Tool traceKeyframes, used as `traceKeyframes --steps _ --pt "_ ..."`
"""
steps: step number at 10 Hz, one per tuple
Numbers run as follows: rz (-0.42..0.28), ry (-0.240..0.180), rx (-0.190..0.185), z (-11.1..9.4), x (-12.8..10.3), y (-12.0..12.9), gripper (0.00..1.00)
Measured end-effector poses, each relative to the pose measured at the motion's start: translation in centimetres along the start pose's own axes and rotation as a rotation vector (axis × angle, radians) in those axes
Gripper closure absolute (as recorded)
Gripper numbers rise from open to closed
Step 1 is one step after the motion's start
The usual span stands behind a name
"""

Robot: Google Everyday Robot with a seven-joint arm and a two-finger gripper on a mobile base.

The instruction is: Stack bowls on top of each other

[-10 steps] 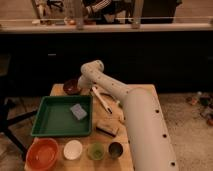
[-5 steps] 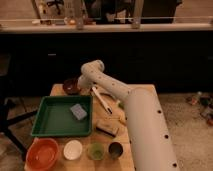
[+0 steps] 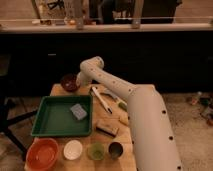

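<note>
Two task bowls, well apart. Small maroon bowl is held up over the far left corner of the wooden bench, close to the far edge. Wide orange-red bowl sits at the near left corner, its rim close to both the left and front edges. Green tray fills the left side between them, with a grey sponge lying inside toward its right wall.

Front row, left to right: orange-red bowl, white bowl, pale green cup, dark cup. All sit just beside one another with small gaps.

White arm comes in from the lower right and covers the bench's right side; its elbow bends over the far edge. Tool hangs down at the maroon bowl's right rim, jaws closed on it.

Right of the tray, a white utensil lies diagonally and a brown block lies nearer the front, both partly hemmed in by the arm. A narrow strip of bare wood shows between the tray's far wall and the maroon bowl. Dark floor drops away left of the bench, with a dark cabinet front behind it.
</note>
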Motion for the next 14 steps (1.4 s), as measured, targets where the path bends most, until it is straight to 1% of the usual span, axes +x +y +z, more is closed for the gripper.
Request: traceKeyframes --steps 1,3,5,6,8,10,12,14 --pt "-0.020 0.010 0.012 -0.9 0.1 -0.8 1.00" --pt "-0.052 0.012 0.024 -1.6 -0.1 -1.6 1.00" --pt "-0.100 0.000 0.040 -2.3 -0.7 -2.6 1.00" --pt "-0.126 -0.013 0.048 -2.6 -1.1 -3.0 1.00" --pt "-0.212 -0.061 0.063 -3.6 -2.5 -4.2 1.00" --pt "-0.274 -0.100 0.073 -4.4 -4.0 -5.1 1.00" --pt "-0.342 -0.153 0.067 -5.3 -6.9 -5.7 1.00" --pt "-0.381 -0.187 0.059 -6.5 -9.3 -5.5 1.00"
